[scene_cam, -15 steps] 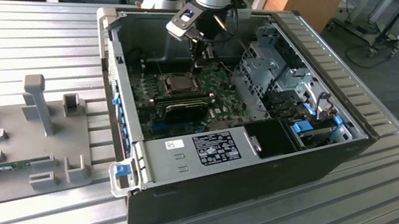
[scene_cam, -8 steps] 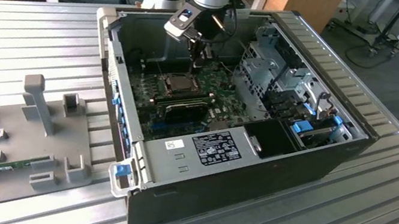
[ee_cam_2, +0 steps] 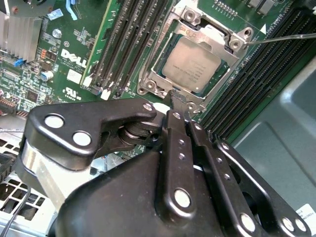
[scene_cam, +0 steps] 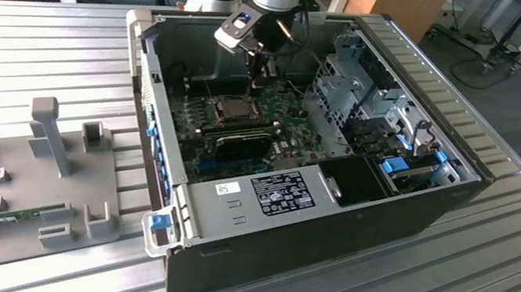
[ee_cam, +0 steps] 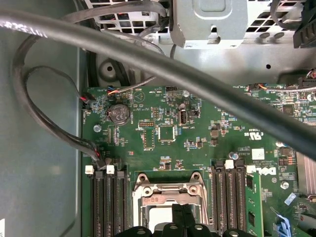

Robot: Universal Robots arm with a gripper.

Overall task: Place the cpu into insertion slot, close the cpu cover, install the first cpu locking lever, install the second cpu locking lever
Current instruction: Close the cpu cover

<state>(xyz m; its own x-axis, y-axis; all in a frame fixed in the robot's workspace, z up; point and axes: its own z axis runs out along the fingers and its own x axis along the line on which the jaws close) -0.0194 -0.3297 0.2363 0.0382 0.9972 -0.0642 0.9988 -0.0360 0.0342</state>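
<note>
We watched the black end effector (ee_cam_2: 180, 111), shut and empty, rest on the silvery cpu cover (ee_cam_2: 154, 64) frame over the grey square cpu (ee_cam_2: 191, 64). We judged the upper-right wire lever (ee_cam_2: 281, 38) needed hooking.

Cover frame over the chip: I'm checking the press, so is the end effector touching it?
Cannot tell. In the second wrist view the end effector overlaps the cover frame's edge, hiding any contact.

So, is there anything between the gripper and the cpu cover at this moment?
Nothing visible. In the second wrist view the tips of the shut gripper sit right at the edge of the cpu cover, which lies flat around the cpu.
</note>
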